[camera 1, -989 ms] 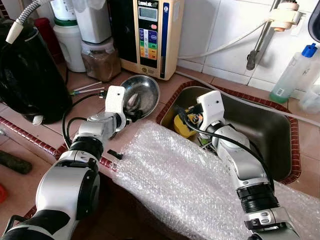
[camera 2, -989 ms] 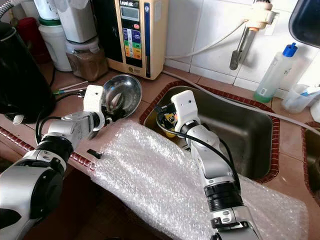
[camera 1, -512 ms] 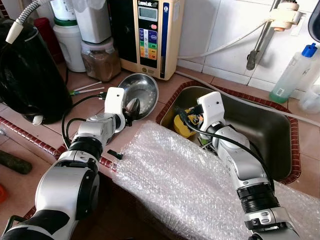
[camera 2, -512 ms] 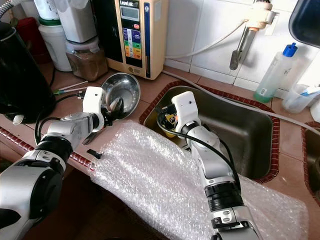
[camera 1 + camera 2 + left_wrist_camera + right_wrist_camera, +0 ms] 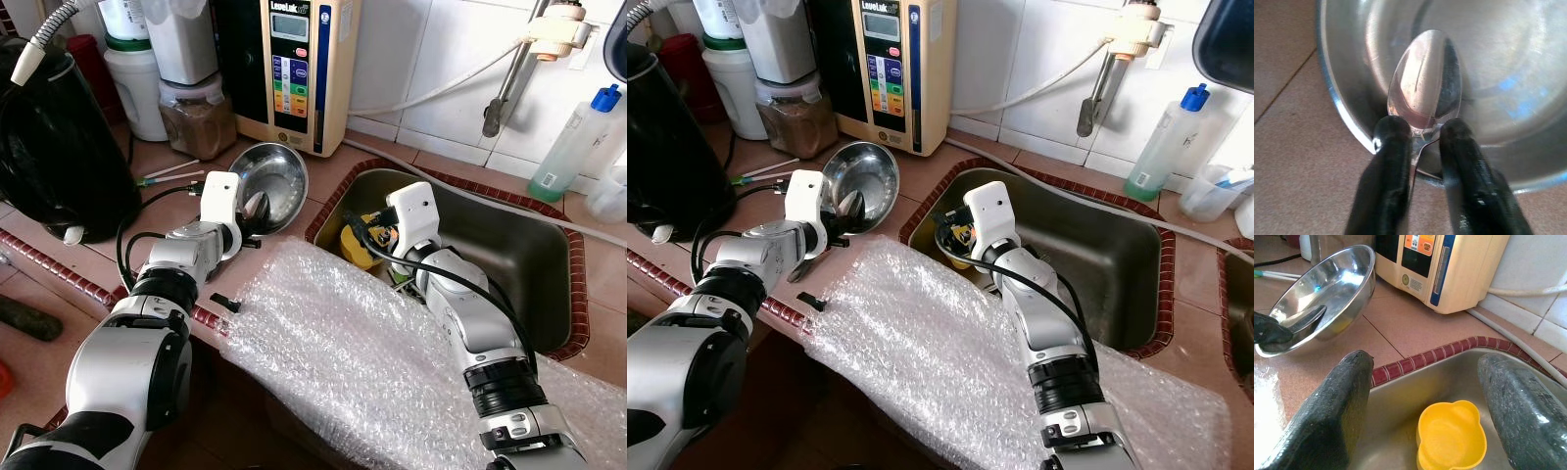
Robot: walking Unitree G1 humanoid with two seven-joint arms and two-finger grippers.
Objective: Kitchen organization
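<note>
Now left gripper (image 5: 1420, 134) pinching spoon (image 5: 1425, 81) inside steel bowl (image 5: 274, 174); right gripper (image 5: 1425, 396) spread above yellow cup (image 5: 1449, 433) in sink (image 5: 529, 255).

Against the white tiled wall (image 5: 441, 59) stand a cream water ioniser (image 5: 299, 69), a jar of brown powder (image 5: 199, 116) and a white container (image 5: 137, 88) — a black kettle (image 5: 54, 147) sits at the left, a blue-capped clear bottle (image 5: 576, 142) at the right — while bubble wrap (image 5: 392, 372) drapes the surface (image 5: 323, 166) edge.
</note>
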